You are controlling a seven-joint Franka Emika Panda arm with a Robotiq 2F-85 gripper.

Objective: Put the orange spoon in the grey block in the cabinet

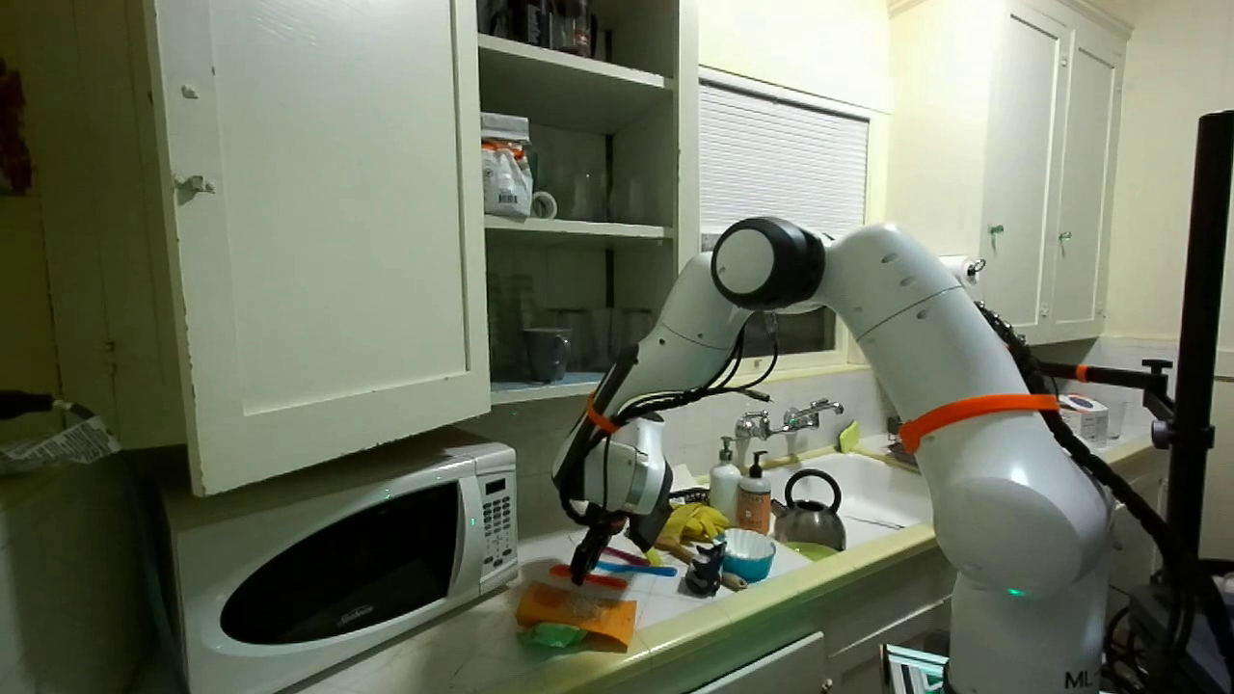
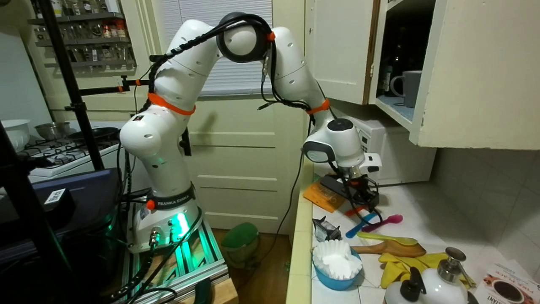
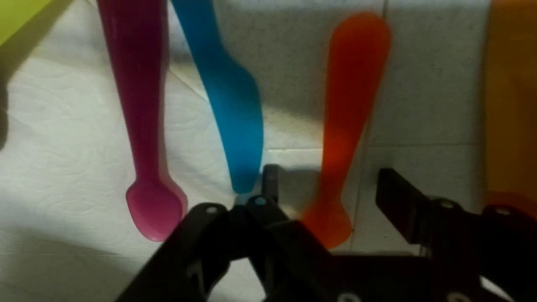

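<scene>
microwave [image 1: 352,559]: "Sunbeam" on the door; keypad legends too small to read. Landmark for the rest.
arm base collar [image 2: 175,202]: "FRANKA EMI" legible, the rest curves out of sight; well apart from microwave.
arm [image 1: 925,318]: "ML" readable low down, cut off after that.
white bag [image 1: 506,173]: barcode, other print unreadable; on a cabinet [image 1: 578,227] shelf, higher than microwave.
pump bottle [image 1: 754,506]: orange label, text too small; well apart from microwave, off its keypad end.
orange spoon [image 3: 340,134]: broad rounded handle end, narrow neck, small bowl, partly covered by the hand in the wrist view; flat on counter [image 2: 434,211], near microwave's keypad end.
hand [image 3: 328,180]: fingers apart, one each side of the spoon, gaps showing; near microwave.
blue utensil [image 3: 235,96], magenta spoon [image 3: 144,117]: both farther from microwave than orange spoon.
grey mug [image 2: 412,88]: on a cabinet shelf, higher than microwave.
</scene>
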